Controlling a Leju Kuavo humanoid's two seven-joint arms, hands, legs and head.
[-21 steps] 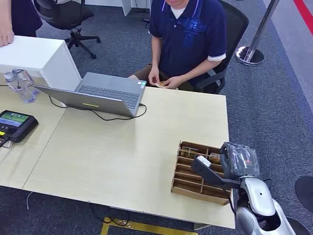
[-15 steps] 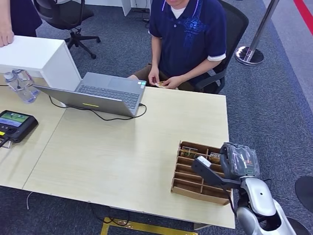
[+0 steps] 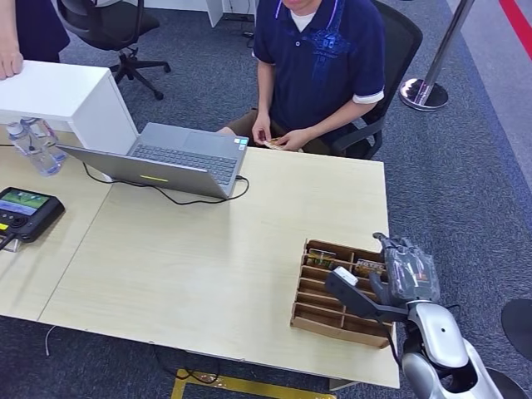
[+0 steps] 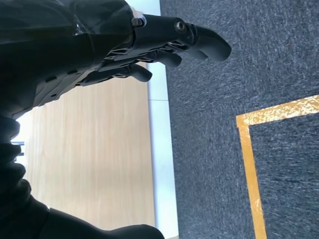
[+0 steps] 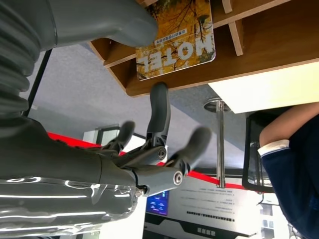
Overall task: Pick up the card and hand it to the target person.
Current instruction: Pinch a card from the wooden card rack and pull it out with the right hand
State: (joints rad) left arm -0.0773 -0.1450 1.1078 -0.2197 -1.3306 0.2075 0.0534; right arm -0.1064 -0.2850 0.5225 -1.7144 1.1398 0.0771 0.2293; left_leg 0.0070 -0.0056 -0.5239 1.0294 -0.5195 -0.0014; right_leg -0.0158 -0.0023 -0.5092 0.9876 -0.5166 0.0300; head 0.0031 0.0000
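Observation:
A yellow card marked HOTEL (image 5: pixel 175 37) lies in a slot of the wooden divider tray (image 5: pixel 263 55). In the head view the tray (image 3: pixel 320 320) sits at the table's near right corner, and the card (image 3: pixel 369 268) is in its far right slot. My right hand (image 3: pixel 405 274) hovers over the tray's right end with fingers spread and empty. Its thumb (image 5: pixel 105 22) reaches over the card, and one finger (image 5: pixel 160 107) stands at the tray's wall. My left hand (image 4: pixel 112 45) hangs beside the table edge, fingers extended and empty. The seated person (image 3: pixel 320 58) fingers a small card (image 3: pixel 273 143) across the table.
An open laptop (image 3: pixel 182 158) with a cable, a white box (image 3: pixel 62 96), a water bottle (image 3: pixel 34 145) and a screen controller (image 3: pixel 25 212) occupy the table's left. Another person's hand (image 3: pixel 9 62) rests on the box. A stanchion base (image 3: pixel 425 93) stands far right.
My right hand has spread its fingers over the tray's right end. The person and the table items have not moved.

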